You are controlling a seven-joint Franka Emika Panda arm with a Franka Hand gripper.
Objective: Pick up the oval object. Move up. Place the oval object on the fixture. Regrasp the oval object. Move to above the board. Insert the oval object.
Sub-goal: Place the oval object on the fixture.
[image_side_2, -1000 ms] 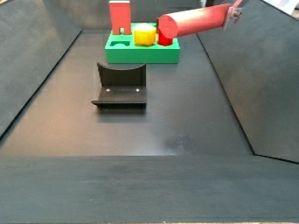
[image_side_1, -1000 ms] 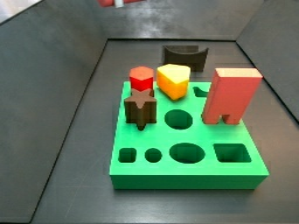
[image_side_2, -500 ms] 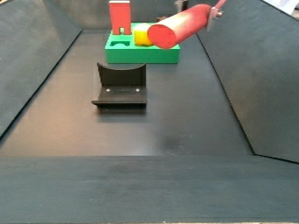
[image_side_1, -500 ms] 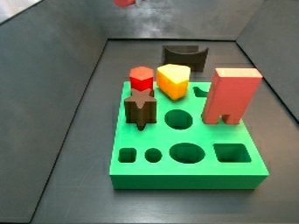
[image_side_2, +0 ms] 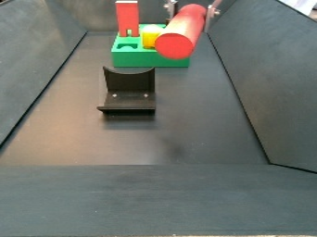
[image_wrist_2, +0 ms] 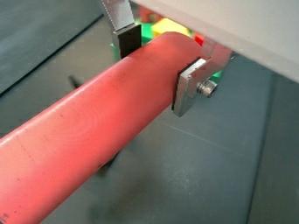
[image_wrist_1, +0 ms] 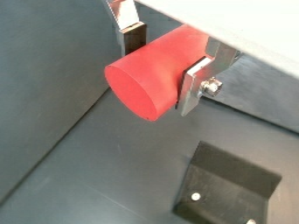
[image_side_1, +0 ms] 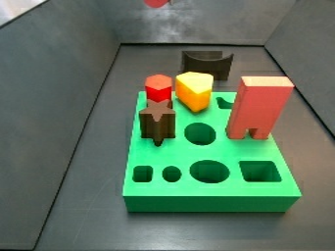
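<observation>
My gripper (image_wrist_1: 163, 59) is shut on the oval object (image_wrist_1: 152, 74), a long smooth red rod, with a silver finger plate on each side of it in both wrist views. The gripper (image_wrist_2: 159, 63) clamps the rod (image_wrist_2: 105, 131) near one end, and most of its length sticks out free. In a side view the rod (image_side_2: 180, 32) hangs in the air, level, in front of the green board (image_side_2: 148, 57), held by the gripper (image_side_2: 206, 8). The dark fixture (image_side_2: 128, 90) stands on the floor nearer the camera, with nothing on it. Only the rod's tip (image_side_1: 157, 3) shows above the board (image_side_1: 210, 162).
On the board stand a red hexagonal peg (image_side_1: 159, 90), a yellow piece (image_side_1: 194, 90), a dark brown star peg (image_side_1: 157, 125) and a tall salmon-pink block (image_side_1: 260, 106). Several holes along its front are open. Sloping dark walls close in both sides of the floor.
The held rod has swung round from lying crosswise to pointing along the floor, and has shifted left toward the board. The grip has not changed.
</observation>
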